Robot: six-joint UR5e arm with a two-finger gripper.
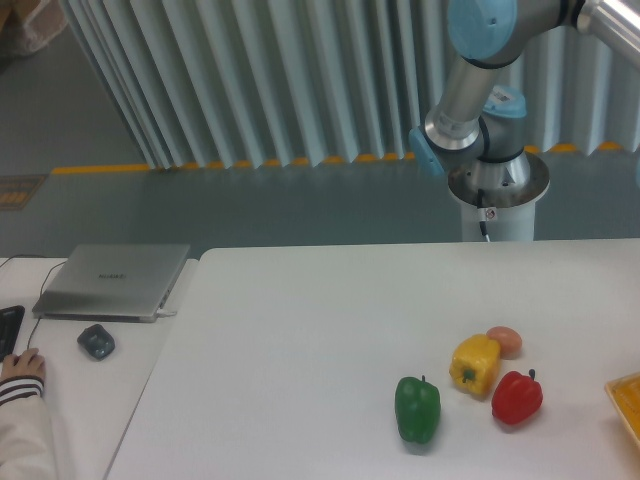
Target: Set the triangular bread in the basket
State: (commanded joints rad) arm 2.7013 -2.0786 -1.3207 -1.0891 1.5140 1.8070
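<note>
Triangular bread: not in the frame; no part of it shows on the table or elsewhere.
Basket (626, 400): only a yellow-orange corner with a pale rim shows at the right edge, low on the table.
Gripper: outside the picture; only the arm's (480, 60) grey tube and blue joints show at upper right, above its round base (497, 185). Whether the jaws are spread or clenched cannot be told, nor how the bread sits relative to them.
Surface: a white table (300, 340) fills the lower half; its bare top is smooth and evenly lit.
Room: pale ribbed curtain (250, 80) behind, grey floor with a yellow-orange stripe (110, 168) along its foot.
Peppers: a green pepper (417, 408) stands nearest the front; a yellow pepper (475, 364) and a red pepper (517, 397) stand just beside each other to its right.
Bun: a small round pinkish bun (506, 341) touches the yellow pepper from behind.
Between peppers and basket: a strip of bare table.
Left side: a closed silver laptop (115, 281), a dark mouse (96, 342) near it, and a person's hand (20, 368) in a striped cuff at the edge.
</note>
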